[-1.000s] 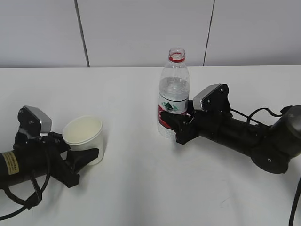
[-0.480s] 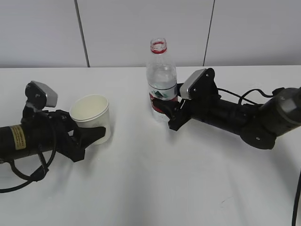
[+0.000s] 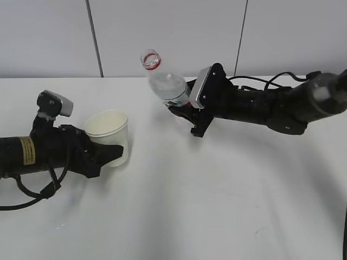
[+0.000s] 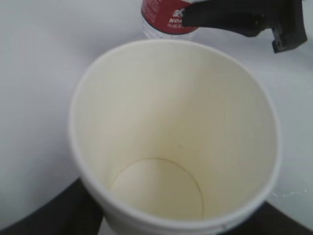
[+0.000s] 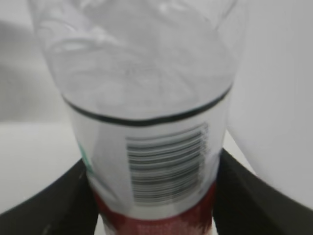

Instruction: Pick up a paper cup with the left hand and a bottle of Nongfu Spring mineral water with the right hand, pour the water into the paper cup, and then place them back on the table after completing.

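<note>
My left gripper (image 3: 111, 153) is shut on a white paper cup (image 3: 107, 135) and holds it upright above the table (image 3: 179, 206). In the left wrist view the cup (image 4: 171, 122) is empty and dry inside. My right gripper (image 3: 184, 114) is shut on a clear Nongfu Spring bottle (image 3: 165, 84) with a red-and-white label. The bottle is uncapped and tilts to the left, its red-ringed mouth (image 3: 150, 58) up and to the right of the cup. Water fills the bottle's body (image 5: 142, 73). No water is leaving the mouth. The bottle's base also shows in the left wrist view (image 4: 168, 17).
A grey panelled wall (image 3: 162, 32) stands behind the table's far edge. Black cables (image 3: 260, 81) trail from the right arm, and a cable (image 3: 32, 195) loops by the left arm.
The right gripper has lifted the bottle, carried it left and tilted its mouth toward the cup. The left gripper has raised the cup slightly and moved it right.
</note>
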Available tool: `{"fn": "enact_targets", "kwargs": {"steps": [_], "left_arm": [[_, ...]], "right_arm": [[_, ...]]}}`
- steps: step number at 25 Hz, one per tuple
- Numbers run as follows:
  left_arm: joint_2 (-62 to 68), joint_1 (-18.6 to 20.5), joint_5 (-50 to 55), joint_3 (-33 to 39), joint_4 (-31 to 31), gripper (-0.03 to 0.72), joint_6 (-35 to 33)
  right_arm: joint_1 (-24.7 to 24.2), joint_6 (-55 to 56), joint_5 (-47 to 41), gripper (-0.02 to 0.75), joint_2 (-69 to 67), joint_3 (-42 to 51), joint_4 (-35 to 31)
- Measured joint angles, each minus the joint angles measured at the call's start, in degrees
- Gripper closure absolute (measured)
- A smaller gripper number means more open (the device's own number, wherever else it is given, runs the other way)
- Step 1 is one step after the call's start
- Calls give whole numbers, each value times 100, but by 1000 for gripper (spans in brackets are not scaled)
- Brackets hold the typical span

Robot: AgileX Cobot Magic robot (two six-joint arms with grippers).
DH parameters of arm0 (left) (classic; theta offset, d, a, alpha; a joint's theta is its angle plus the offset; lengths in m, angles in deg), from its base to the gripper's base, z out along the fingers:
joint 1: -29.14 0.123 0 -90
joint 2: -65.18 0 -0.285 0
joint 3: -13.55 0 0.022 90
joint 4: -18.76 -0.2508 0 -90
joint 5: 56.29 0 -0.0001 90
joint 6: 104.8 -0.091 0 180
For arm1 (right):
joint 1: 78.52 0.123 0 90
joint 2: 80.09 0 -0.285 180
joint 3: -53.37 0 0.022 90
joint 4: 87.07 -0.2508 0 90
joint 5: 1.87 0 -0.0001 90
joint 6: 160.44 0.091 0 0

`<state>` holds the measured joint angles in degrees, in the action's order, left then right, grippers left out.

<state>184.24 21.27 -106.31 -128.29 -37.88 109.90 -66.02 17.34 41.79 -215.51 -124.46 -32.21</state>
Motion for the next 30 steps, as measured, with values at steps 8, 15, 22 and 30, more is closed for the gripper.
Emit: {"fn": "enact_targets", "kwargs": {"steps": [8,15,22,30], "left_arm": [[0,-20,102,-363,-556,292,450],[0,-349,108,-610,-833,292,550],[0,-396,353,-623,-832,292,555],[0,-396,423,-805,-821,293,572]], "right_arm": [[0,-3,-655,288,-3,-709,1093],[0,-25,-980,288,-3,-1145,1714],[0,-59,-1140,288,-3,-1509,2342],[20,-71,-1225,289,-3,-1883,2958]]}}
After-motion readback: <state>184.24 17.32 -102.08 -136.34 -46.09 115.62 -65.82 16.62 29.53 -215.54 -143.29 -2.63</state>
